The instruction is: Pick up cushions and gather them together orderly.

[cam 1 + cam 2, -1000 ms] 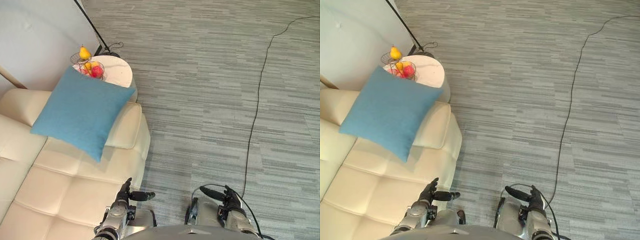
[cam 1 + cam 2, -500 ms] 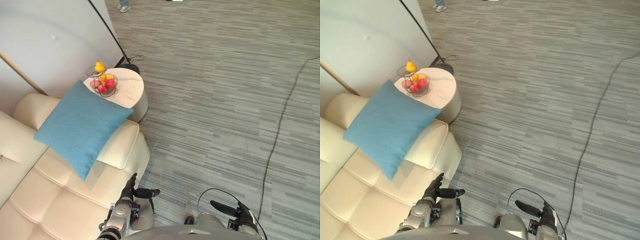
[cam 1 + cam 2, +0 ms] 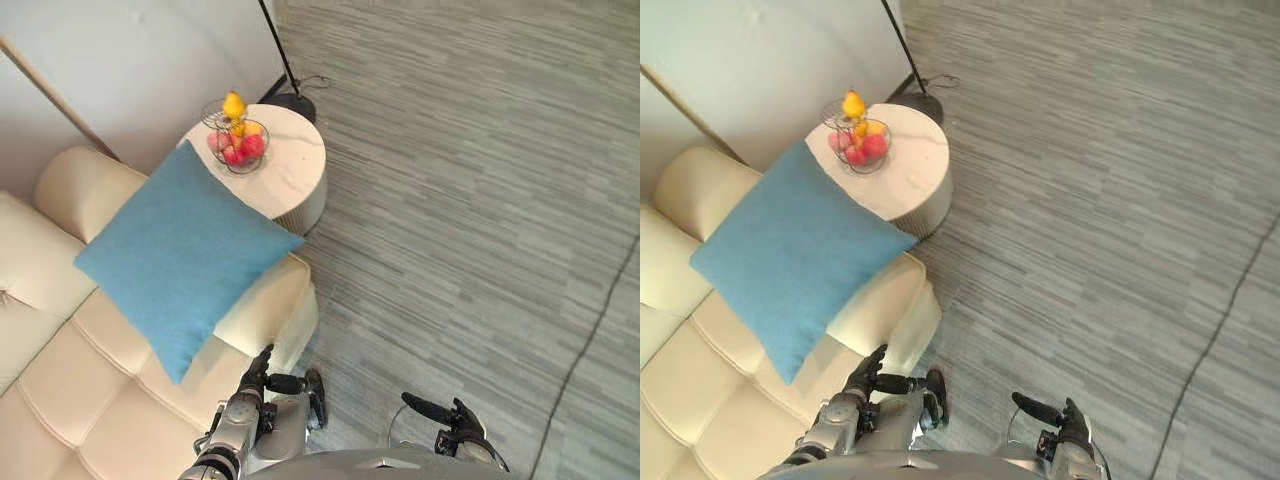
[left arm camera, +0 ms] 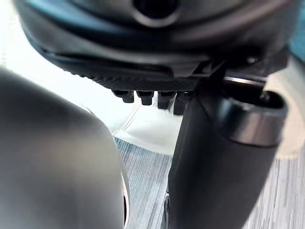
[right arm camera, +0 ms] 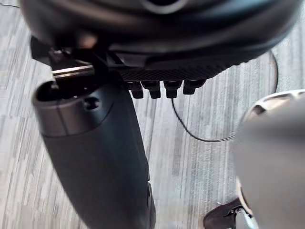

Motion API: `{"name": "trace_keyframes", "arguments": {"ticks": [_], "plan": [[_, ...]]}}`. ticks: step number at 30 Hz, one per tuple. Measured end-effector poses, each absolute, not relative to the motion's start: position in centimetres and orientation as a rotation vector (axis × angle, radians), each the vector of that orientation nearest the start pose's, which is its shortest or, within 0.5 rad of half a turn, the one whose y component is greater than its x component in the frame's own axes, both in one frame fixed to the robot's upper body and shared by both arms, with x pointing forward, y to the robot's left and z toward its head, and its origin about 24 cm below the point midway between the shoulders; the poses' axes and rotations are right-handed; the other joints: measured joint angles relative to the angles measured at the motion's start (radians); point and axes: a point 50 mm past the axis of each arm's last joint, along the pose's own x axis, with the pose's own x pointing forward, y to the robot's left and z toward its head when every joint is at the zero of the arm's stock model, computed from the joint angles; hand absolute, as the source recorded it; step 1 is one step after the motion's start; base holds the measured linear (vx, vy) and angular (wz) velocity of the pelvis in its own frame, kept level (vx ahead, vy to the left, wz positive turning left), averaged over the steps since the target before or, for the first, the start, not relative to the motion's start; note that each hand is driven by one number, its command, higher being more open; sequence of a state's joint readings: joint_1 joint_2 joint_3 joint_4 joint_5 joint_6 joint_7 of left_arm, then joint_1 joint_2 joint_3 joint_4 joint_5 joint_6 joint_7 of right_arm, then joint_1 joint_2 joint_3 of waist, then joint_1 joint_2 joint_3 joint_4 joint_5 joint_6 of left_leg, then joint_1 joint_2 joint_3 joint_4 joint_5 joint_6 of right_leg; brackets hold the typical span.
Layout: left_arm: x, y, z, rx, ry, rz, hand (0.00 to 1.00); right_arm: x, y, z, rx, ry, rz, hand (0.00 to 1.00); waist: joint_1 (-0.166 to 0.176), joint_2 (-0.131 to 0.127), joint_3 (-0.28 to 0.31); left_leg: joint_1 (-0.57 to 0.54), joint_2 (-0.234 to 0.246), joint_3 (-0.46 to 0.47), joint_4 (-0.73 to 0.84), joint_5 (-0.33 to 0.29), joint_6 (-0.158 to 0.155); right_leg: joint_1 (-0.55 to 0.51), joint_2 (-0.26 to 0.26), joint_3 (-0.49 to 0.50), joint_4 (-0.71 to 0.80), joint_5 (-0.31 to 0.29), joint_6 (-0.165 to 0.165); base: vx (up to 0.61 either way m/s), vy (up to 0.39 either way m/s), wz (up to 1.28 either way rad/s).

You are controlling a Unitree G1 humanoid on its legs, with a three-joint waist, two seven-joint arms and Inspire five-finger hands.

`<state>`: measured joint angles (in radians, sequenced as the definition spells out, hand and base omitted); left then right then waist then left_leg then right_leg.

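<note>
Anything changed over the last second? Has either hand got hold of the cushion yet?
Not yet. Only the camera has swung: the whole scene shifted across the view, and nothing in it moved. The blue cushion still leans on the sofa arm beside the round table, untouched. The left hand and right hand stay low, open and empty.

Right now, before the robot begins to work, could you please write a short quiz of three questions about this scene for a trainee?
1. True or false: a robot hand holds the blue cushion.
2. What stands on the round table? A) a fruit basket B) a cup C) a book
3. Which is nearer to the sofa: the left robot hand or the right robot hand?
Key: 1. False, it rests on the sofa. 2. A. 3. The left robot hand.
</note>
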<state>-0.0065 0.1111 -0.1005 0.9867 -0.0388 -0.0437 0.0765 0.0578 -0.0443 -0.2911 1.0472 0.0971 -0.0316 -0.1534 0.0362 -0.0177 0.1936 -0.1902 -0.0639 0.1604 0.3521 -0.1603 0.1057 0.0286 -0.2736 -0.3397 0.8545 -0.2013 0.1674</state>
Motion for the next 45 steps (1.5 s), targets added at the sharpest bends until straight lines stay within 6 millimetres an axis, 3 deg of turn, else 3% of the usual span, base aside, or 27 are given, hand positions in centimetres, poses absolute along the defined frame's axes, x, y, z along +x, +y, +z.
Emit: {"name": "trace_keyframes", "arguments": {"ticks": [2, 5, 7, 9, 10, 11, 12, 13, 14, 16, 19, 22, 23, 24, 25, 26, 31, 35, 38, 45], "plan": [[14.1, 18.2, -14.6, 0.14, 0.961, 0.057, 1.0, 10.0, -21.3, -15.7, 0.11, 1.055, -0.498, 1.0, -0.005, 0.002, -0.001, 0.063, -0.015, -0.053, -0.029, -0.003, 0.002, -0.058, -0.014, 0.002, 0.13, -0.038, -0.025, 0.3, -0.006, 0.99], [13.3, 18.4, -15.0, 0.1, 1.013, 0.094, 1.0, 10.7, -21.3, -15.4, 0.088, 1.01, -0.478, 1.0, -0.007, 0.012, 0.002, 0.162, -0.005, -0.158, -0.075, 0.0, -0.003, -0.146, 0.048, 0.026, 0.055, -0.094, -0.08, 0.24, -0.097, 0.97], [13.1, 18.4, -15.1, 0.086, 1.016, 0.12, 1.0, 10.7, -21.5, -15.2, 0.089, 0.995, -0.486, 1.0, -0.01, 0.015, 0.003, 0.177, 0.005, -0.239, -0.066, -0.003, -0.009, -0.208, 0.136, 0.176, -0.153, -0.108, -0.09, 0.2, -0.199, 1.31], [13.3, 18.4, -14.9, 0.071, 0.989, 0.135, 1.0, 10.6, -21.6, -15.1, 0.09, 0.986, -0.494, 1.0, -0.009, 0.013, 0.004, 0.169, 0.003, -0.313, -0.048, -0.026, -0.049, -0.232, 0.192, 0.32, -0.272, -0.106, -0.089, 0.1, -0.348, 1.4], [13.5, 18.7, -14.7, 0.079, 0.967, 0.141, 1.0, 9.9, -21.4, -15.3, 0.113, 0.997, -0.508, 1.0, -0.008, -0.002, -0.003, 0.134, -0.021, -0.39, 0.002, -0.057, -0.084, -0.222, 0.214, 0.429, -0.375, -0.055, -0.064, 0.07, -0.352, 1.6], [13.5, 18.6, -14.7, 0.085, 0.962, 0.142, 1.0, 9.5, -21.4, -15.4, 0.131, 1.003, -0.526, 1.0, -0.004, -0.003, -0.004, 0.128, -0.023, -0.414, 0.023, -0.071, -0.098, -0.207, 0.227, 0.43, -0.375, -0.022, -0.109, 0.07, -0.352, 1.59], [13.4, 18.5, -14.7, 0.068, 0.955, 0.153, 1.0, 8.9, -21.6, -15.5, 0.131, 1.014, -0.541, 1.0, 0.021, 0.008, -0.013, 0.126, -0.003, -0.411, 0.022, -0.076, -0.11, -0.195, 0.229, 0.381, -0.38, -0.032, -0.125, 0.09, -0.298, 1.39], [13.3, 18.1, -14.7, 0.056, 0.94, 0.159, 1.0, 8.8, -21.9, -15.3, 0.133, 0.999, -0.552, 1.0, 0.017, 0.023, -0.023, 0.1, 0.028, -0.38, 0.035, -0.07, -0.122, -0.176, 0.222, 0.296, -0.405, -0.032, -0.14, 0.12, -0.41, 1.64], [13.5, 17.9, -14.5, 0.053, 0.927, 0.157, 1.0, 8.9, -21.9, -15.2, 0.133, 0.991, -0.553, 1.0, 0.008, 0.027, -0.024, 0.087, 0.054, -0.353, 0.043, -0.069, -0.125, -0.158, 0.219, 0.231, -0.424, -0.032, -0.152, 0.06, -0.263, 1.76], [13.8, 17.8, -14.3, 0.05, 0.907, 0.157, 1.0, 8.9, -21.7, -15.2, 0.127, 0.994, -0.538, 1.0, 0.013, 0.029, -0.026, 0.059, 0.113, -0.272, 0.043, -0.061, -0.16, -0.128, 0.221, 0.14, -0.454, -0.031, -0.155, 0.05, -0.219, 1.33], [13.9, 17.7, -14.2, 0.046, 0.898, 0.157, 1.0, 9.4, -21.3, -15.1, 0.123, 0.98, -0.516, 1.0, 0.015, 0.029, -0.025, 0.041, 0.187, -0.117, 0.06, -0.061, -0.161, -0.097, 0.2, 0.036, -0.466, -0.031, -0.158, 0.03, -0.088, 1.08], [14.1, 16.8, -14.2, 0.025, 0.89, 0.148, 1.0, 9.7, -21.4, -14.9, 0.12, 0.961, -0.515, 1.0, 0.011, 0.043, -0.034, 0.054, 0.276, 0.125, 0.08, -0.046, -0.137, -0.073, 0.153, -0.059, -0.462, -0.035, -0.163, 0.02, 0.102, 1.04], [14.2, 16.6, -14.1, 0.02, 0.887, 0.146, 1.0, 10.0, -21.7, -14.7, 0.124, 0.944, -0.522, 1.0, 0.01, 0.052, -0.04, 0.052, 0.268, 0.161, 0.061, -0.029, -0.155, -0.071, 0.134, -0.067, -0.459, -0.042, -0.15, -0.01, 0.173, 0.87], [14.2, 16.8, -14.2, 0.03, 0.888, 0.15, 1.0, 10.2, -20.8, -14.8, 0.147, 0.948, -0.502, 1.0, 0.012, 0.029, -0.046, 0.061, 0.224, 0.151, 0.016, -0.009, -0.144, -0.064, 0.115, -0.064, -0.485, -0.044, -0.131, -0.01, 0.131, 0.64], [14.0, 17.1, -14.2, 0.038, 0.893, 0.153, 1.0, 10.2, -20.4, -14.9, 0.158, 0.951, -0.495, 1.0, 0.012, 0.023, -0.05, 0.067, 0.209, 0.145, -0.006, 0.002, -0.138, -0.057, 0.108, -0.068, -0.499, -0.039, -0.125, 0.0, 0.164, 0.65], [13.0, 18.0, -14.6, 0.064, 0.928, 0.162, 1.0, 9.7, -19.7, -15.3, 0.181, 0.976, -0.481, 1.0, 0.006, 0.01, -0.074, 0.093, 0.16, 0.121, -0.097, 0.049, -0.127, -0.03, 0.093, -0.087, -0.554, -0.014, -0.104, 0.01, 0.124, 0.52], [12.0, 18.7, -15.1, 0.112, 0.978, 0.143, 1.0, 8.8, -20.1, -15.7, 0.19, 1.019, -0.519, 1.0, 0.002, 0.015, -0.08, 0.171, 0.093, 0.067, -0.306, 0.166, -0.116, 0.021, 0.092, -0.127, -0.641, 0.028, -0.096, 0.0, 0.068, 0.42], [11.6, 18.8, -15.3, 0.121, 1.0, 0.136, 1.0, 8.9, -20.2, -15.7, 0.186, 1.025, -0.516, 1.0, -0.006, 0.013, -0.079, 0.241, 0.083, 0.065, -0.429, 0.226, -0.123, 0.042, 0.108, -0.125, -0.657, 0.036, -0.102, -0.01, -0.001, 0.02], [11.7, 18.8, -15.3, 0.129, 0.999, 0.126, 1.0, 9.7, -20.5, -15.3, 0.175, 0.99, -0.521, 1.0, -0.017, 0.009, -0.08, 0.247, 0.089, 0.072, -0.439, 0.231, -0.125, 0.042, 0.118, -0.117, -0.668, 0.043, -0.104, -0.02, -0.009, -0.1], [12.4, 20.1, -14.6, 0.174, 0.95, 0.128, 1.0, 14.4, -24.7, -10.8, -0.004, 0.703, -0.528, 1.0, -0.04, 0.0, -0.073, 0.239, 0.099, 0.107, -0.44, 0.228, -0.129, 0.011, 0.131, -0.073, -0.681, 0.056, -0.108, -0.02, 0.009, -0.17]]}}
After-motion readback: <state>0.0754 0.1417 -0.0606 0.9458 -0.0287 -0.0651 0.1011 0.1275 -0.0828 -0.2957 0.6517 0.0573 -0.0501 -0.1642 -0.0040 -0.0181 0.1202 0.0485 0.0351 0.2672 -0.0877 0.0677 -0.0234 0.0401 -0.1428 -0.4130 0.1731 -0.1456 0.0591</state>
